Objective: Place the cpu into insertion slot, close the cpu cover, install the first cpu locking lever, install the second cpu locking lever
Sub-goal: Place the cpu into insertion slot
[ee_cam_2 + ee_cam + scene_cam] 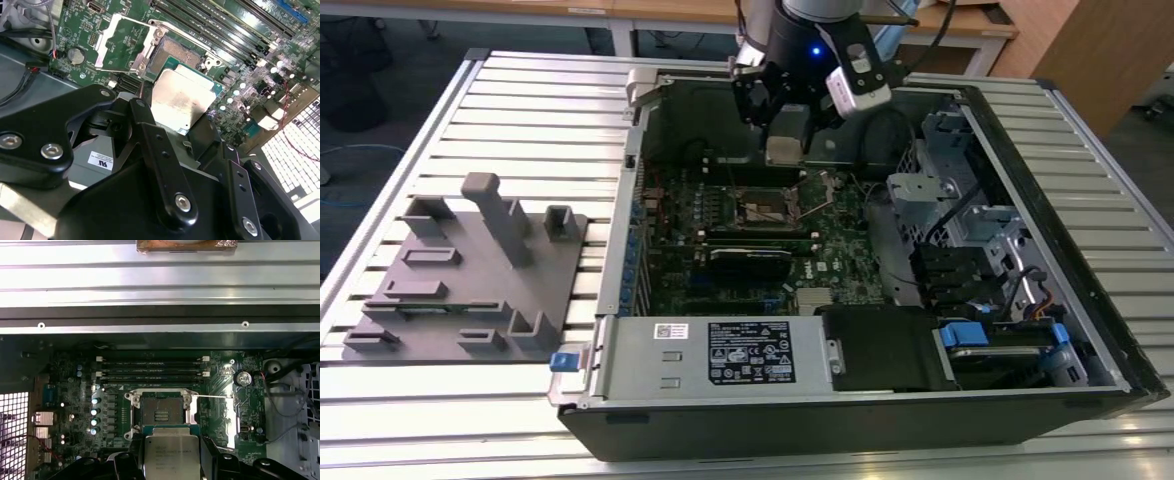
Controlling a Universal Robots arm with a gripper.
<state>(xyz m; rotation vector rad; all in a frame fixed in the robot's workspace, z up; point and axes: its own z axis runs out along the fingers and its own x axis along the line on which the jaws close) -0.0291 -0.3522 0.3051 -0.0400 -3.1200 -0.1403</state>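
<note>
Hand: the hand (783, 140) is closed on the cpu (783, 153), with 2 black fingers (143, 120) pressing on opposite edges of the chip.
Cpu: it is held flat with its pale metal top up, and both wrist views show it (182, 97) (171, 455) between the fingers, above the board and not seated.
Insertion slot: the square dark recess (161, 412) with a silvery rim lies uncovered on the green motherboard (847, 250). In the first wrist view the chip's near edge sits just beside the slot's rim. In the second wrist view the chip overlaps part of the slot (175, 52).
Cpu cover: the thin silvery frame (125, 42) is swung open, tilted up off the slot on its hinge side.
Locking lever: 1 thin metal rod (215, 396) sticks out sideways from the slot's rim, unlatched.
Memory slots: long narrow black slots (152, 367) run just beyond the slot.
Computer case: the open case (854, 420) lies on its side on the slatted metal desk (534, 100), and the arm reaches down into it near its far wall.
Fixture: a grey moulded tray (454, 290) rests on the desk at the exterior view's left, well apart from the hand.
</note>
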